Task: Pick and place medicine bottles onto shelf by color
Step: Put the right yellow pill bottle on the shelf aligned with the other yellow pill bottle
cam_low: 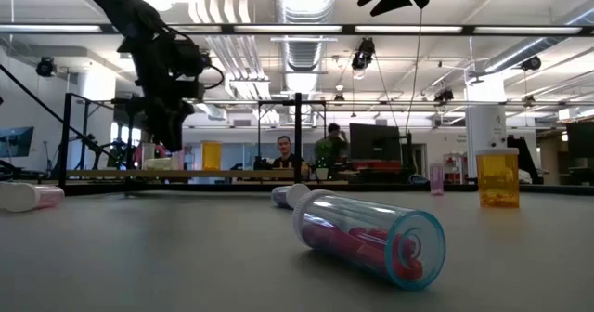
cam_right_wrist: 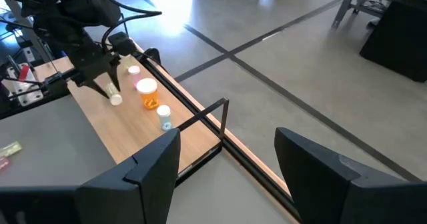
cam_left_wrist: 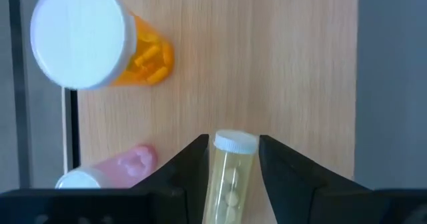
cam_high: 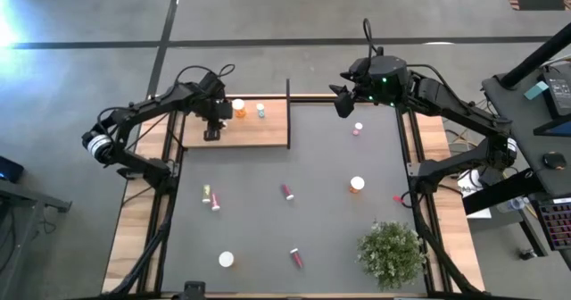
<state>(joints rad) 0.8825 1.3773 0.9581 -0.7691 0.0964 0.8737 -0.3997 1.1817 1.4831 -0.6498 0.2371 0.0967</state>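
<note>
The light-wood shelf [cam_high: 268, 132] lies at the table's far left. My left gripper [cam_high: 212, 132] is over its left part, shut on a yellow-green medicine bottle [cam_left_wrist: 230, 181] with a white cap [cam_left_wrist: 235, 143]. An orange bottle [cam_left_wrist: 100, 44] stands on its base on the shelf close by, with a pink one [cam_left_wrist: 127, 165] beside it and another small bottle [cam_high: 260, 111] farther right. My right gripper [cam_right_wrist: 228, 141] hangs open and high over the far edge, holding nothing. My left gripper pinches the yellow-green bottle by the sides of its body [cam_left_wrist: 229, 184] between the two fingers. The bottle lies along the fingers, its cap sticking out past their tips. The fingers slant steeply down over the shelf. The bottle is tilted, cap end [cam_right_wrist: 117, 99] lowest; whether the cap touches the board, I cannot tell.
Loose bottles are scattered over the dark tabletop: pink ones [cam_high: 287, 192] [cam_high: 295, 258] [cam_high: 357, 129], an orange one [cam_high: 357, 185], a pair lying at the left [cam_high: 211, 195] and a white-capped one [cam_high: 226, 259]. A bushy plant [cam_high: 391, 251] stands near right. A dark upright bar [cam_high: 288, 112] borders the shelf's right end.
</note>
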